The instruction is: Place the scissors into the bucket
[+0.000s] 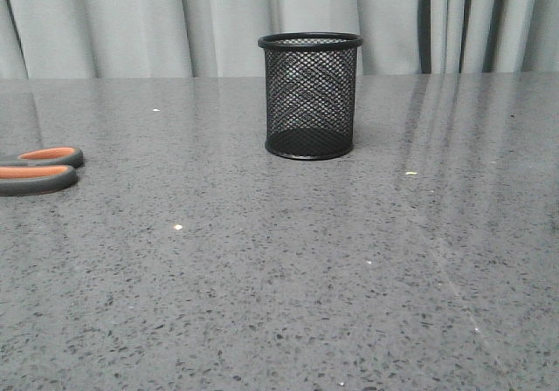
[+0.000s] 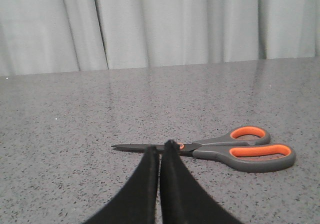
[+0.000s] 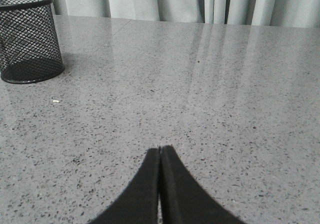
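Since the scissors [image 1: 39, 169] lie flat and untouched at the left edge of the front view, only their orange-lined handles showing there, and the bucket [image 1: 310, 95] stands upright and empty at upper centre, I judge the task to be at its very start, with the pickup not yet begun. The left gripper [image 2: 159, 149] has its fingers pressed together on nothing, tips just short of the closed blades, so it must spread first; the right gripper [image 3: 160, 150] is likewise pressed together. Between scissors and bucket the grey speckled table [image 1: 279, 304] carries only small pale crumbs, with a curtain [image 1: 218, 20] behind.
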Tool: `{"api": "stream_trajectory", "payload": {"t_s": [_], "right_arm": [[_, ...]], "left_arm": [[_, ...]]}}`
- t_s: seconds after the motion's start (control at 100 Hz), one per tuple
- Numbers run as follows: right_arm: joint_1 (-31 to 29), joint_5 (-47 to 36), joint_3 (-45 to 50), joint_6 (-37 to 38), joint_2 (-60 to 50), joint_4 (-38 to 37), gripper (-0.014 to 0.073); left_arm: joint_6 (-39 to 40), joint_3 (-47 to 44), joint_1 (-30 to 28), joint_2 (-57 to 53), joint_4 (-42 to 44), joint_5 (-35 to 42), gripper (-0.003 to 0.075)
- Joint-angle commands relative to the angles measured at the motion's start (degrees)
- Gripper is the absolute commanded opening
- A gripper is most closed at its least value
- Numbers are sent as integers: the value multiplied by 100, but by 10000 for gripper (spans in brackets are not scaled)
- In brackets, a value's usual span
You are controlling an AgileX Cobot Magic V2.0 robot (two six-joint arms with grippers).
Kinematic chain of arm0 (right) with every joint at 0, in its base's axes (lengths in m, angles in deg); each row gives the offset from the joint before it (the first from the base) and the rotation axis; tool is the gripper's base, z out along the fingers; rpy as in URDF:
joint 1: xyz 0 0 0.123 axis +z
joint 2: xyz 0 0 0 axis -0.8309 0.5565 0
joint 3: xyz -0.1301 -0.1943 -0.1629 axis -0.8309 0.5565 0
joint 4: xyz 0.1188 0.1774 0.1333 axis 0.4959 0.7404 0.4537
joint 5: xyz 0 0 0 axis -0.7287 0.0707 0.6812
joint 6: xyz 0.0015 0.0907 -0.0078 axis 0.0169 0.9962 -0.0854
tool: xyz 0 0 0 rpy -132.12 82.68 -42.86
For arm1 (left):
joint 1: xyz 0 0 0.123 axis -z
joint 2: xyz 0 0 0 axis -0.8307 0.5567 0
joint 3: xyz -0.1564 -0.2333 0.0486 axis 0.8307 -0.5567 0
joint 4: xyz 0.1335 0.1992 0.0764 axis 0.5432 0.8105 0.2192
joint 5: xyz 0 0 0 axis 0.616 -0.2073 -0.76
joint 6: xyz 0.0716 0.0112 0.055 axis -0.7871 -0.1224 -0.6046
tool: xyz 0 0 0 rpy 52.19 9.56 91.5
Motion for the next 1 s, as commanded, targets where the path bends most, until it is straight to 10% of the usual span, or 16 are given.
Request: {"api": "stream_trajectory", "payload": {"t_s": [0.0,0.99], "right_arm": [[-40,-442,28,-11,-138,-71,-66],[-40,-648,28,-11,-138,-71,-66]], "left_arm": [[39,-231,-27,-147,-47,428,-20],[39,-231,-27,-147,-47,428,-20]]}}
